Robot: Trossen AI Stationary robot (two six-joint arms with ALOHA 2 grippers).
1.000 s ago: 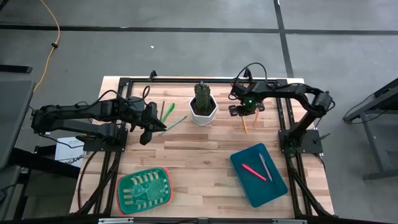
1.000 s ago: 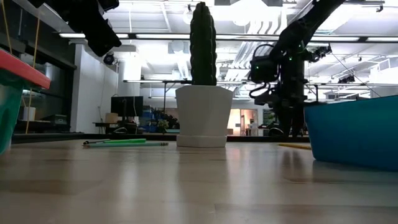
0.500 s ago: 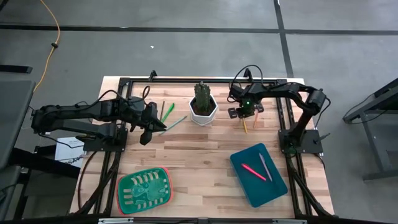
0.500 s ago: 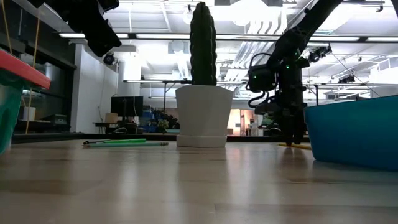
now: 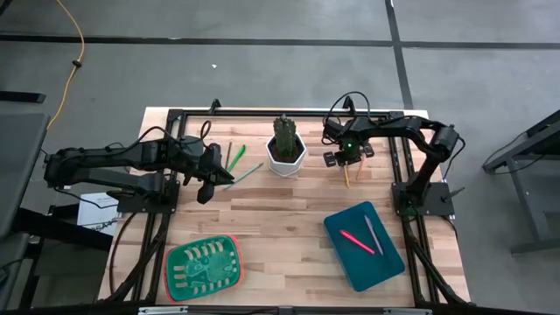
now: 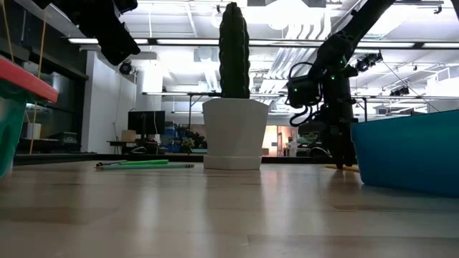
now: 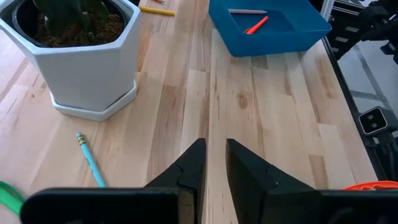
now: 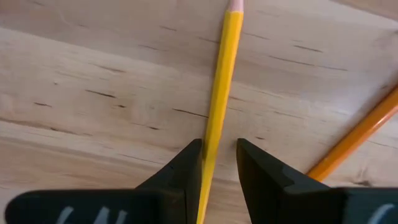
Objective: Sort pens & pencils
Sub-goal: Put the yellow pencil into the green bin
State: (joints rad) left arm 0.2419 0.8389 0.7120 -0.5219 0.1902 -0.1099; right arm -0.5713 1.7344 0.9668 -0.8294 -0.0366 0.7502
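Observation:
A yellow pencil [image 8: 224,74] lies on the wood table at the far right, with an orange pencil [image 8: 364,130] beside it. My right gripper [image 8: 219,146] points down over the yellow one [image 5: 345,178], open, a finger on each side of it. Green pens and slim pencils [image 5: 238,163] lie to the left of the cactus pot [image 5: 286,150]. A pink pen [image 5: 357,241] and a grey pen [image 5: 374,234] lie in the blue tray [image 5: 385,262]. My left gripper [image 7: 212,149] hangs above the table, left of the pot [image 5: 226,179], open by a narrow gap and holding nothing. My right gripper comes from above with its fingers across the yellow pencil, which lies flat on the table between them. One finger [image 8: 186,162] stands right against the pencil's side [image 8: 208,140]. Whether it touches the pencil, I cannot tell.
A green basket with a red rim [image 5: 203,267] sits near the front left. A teal pencil [image 7: 90,167] lies beside the pot's base. Black frame rails [image 5: 398,175] run along the table's sides and far edge. Bare wood lies between the basket and the tray.
My right gripper has sunk a little toward the table over the yellow pencil, tipping slightly, and has shifted slightly to the right over the last half second. Its finger gap looks the same.

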